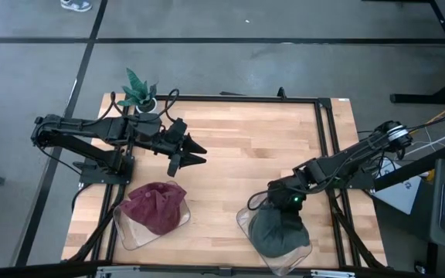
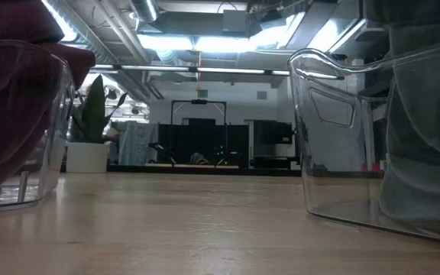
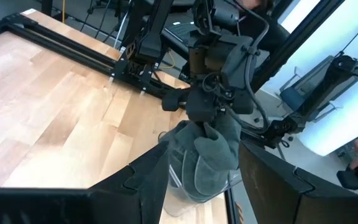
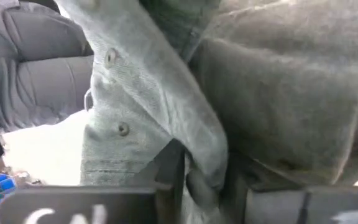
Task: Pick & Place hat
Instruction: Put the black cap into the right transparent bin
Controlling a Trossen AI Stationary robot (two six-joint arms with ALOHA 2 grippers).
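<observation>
- Left of the high view: left gripper (image 1: 194, 152) raised over bare wood, fingers spread apart, nothing between them.
- Lower left: maroon hat (image 1: 154, 206) bunched inside a clear bin (image 1: 127, 232).
- Upper left, at the table's corner: small potted plant (image 1: 140, 94).
- Lower right: right gripper (image 1: 278, 199) clamped on the grey hat (image 1: 280, 229), hat draped into a second clear bin (image 1: 243, 222) near the table's (image 1: 253, 139) front edge.

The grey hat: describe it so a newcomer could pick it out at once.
Start at the wooden table and go to its near right corner, where a clear bin sits. The grey hat fills it, under the right hand. The other clear bin holds a maroon hat.
</observation>
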